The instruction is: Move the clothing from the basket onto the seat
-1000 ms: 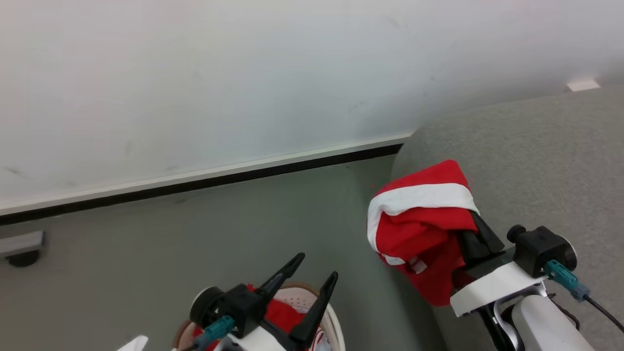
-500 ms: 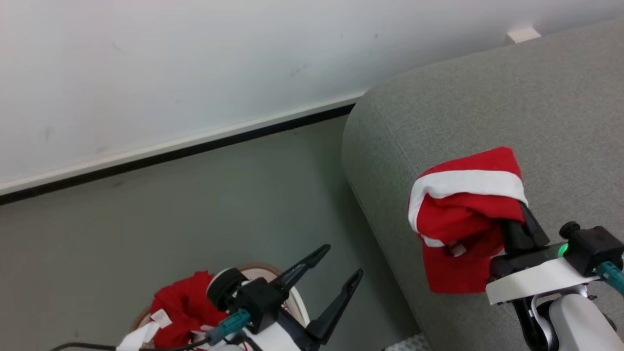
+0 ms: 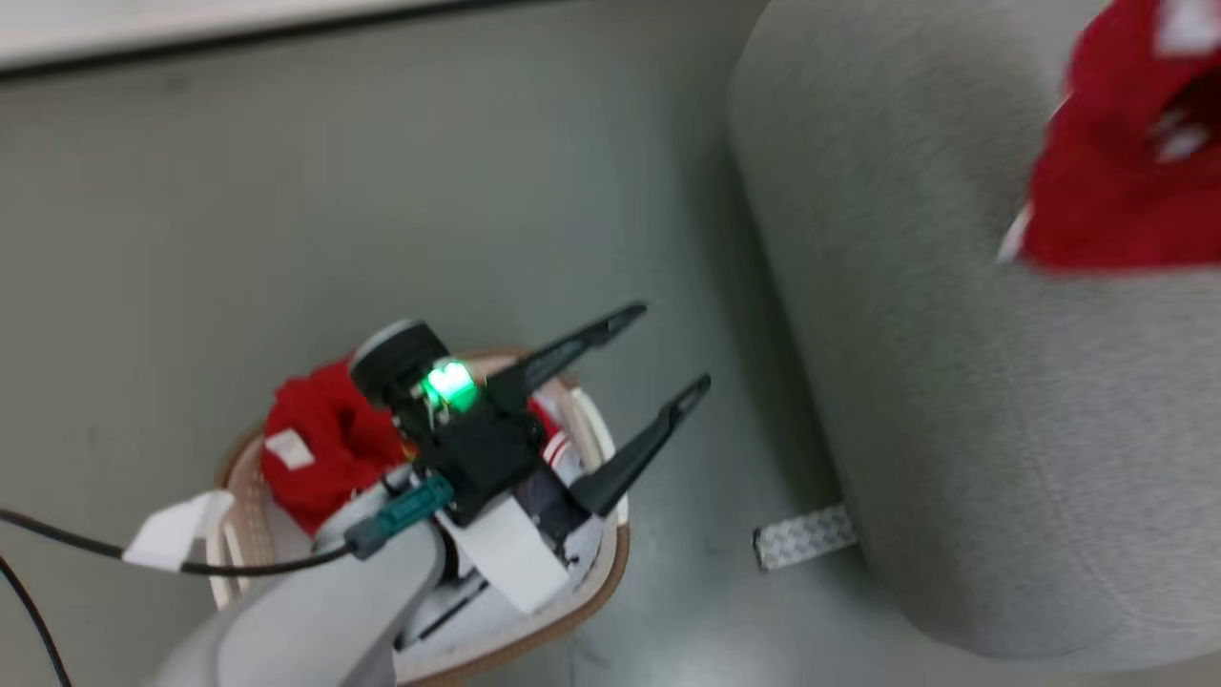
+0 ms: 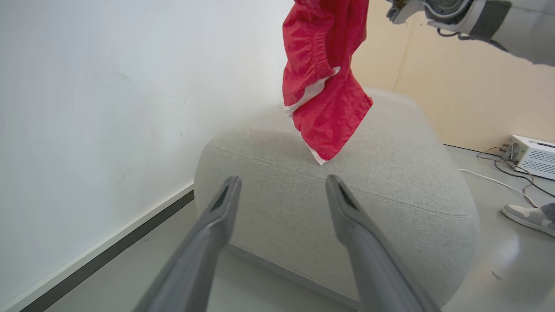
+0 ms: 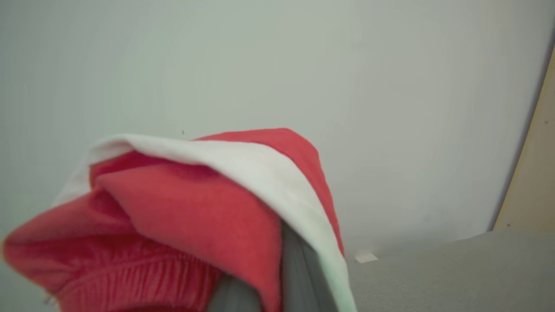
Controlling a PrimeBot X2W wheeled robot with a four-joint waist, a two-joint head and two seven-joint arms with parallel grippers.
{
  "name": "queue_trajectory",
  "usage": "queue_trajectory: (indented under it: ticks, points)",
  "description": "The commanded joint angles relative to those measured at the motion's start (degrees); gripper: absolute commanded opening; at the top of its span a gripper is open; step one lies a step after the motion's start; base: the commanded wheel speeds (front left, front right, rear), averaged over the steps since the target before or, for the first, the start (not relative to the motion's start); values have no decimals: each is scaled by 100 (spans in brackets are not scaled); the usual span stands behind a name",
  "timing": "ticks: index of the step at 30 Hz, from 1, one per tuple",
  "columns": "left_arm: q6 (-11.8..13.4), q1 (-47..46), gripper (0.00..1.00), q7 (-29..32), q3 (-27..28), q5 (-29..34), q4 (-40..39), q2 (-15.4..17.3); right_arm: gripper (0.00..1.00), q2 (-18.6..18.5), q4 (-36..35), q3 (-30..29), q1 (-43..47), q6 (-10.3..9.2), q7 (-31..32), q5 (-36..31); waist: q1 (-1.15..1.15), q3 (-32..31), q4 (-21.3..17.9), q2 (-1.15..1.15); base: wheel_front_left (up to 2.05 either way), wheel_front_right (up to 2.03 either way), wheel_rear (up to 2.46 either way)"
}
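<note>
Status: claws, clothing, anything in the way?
Left claw open, empty, above basket. Right claw shut on red garment, hanging over seat. More red clothing in basket. Nothing seen blocking seat.

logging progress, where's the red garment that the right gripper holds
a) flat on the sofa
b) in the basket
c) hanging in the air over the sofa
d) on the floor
c: the red garment dangles bunched from the right gripper above the sofa, its folds not spread on the cushion.
</note>
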Motion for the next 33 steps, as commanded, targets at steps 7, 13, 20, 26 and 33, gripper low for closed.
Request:
queue_trajectory:
  ticks: [7,13,20,26,33]
  points:
    - [8,-781,100,-5,-87,-100,-345,140,0,-560,166,-1426,-1285,-12,738,-863,-1,1576,892,0,0,0,0]
    - [8,-861,100,-5,-76,-142,-382,147,0,-682,751,-2796,-1326,-12,848,-1951,-1,1825,1170,0,0,0,0]
    - [8,-651,100,-5,-13,-158,-275,264,100,-100,1280,-3801,-1074,-12,457,-2539,-1,1758,1109,0,0,0,0]
    - [8,-375,100,-5,229,-211,-131,247,100,163,1698,-3587,-587,-12,-12,-2538,-1,1364,925,0,0,0,0]
    - [32,209,100,-5,540,-253,104,93,100,427,1761,-2918,382,-12,-619,-2226,-1,519,767,0,0,0,0]
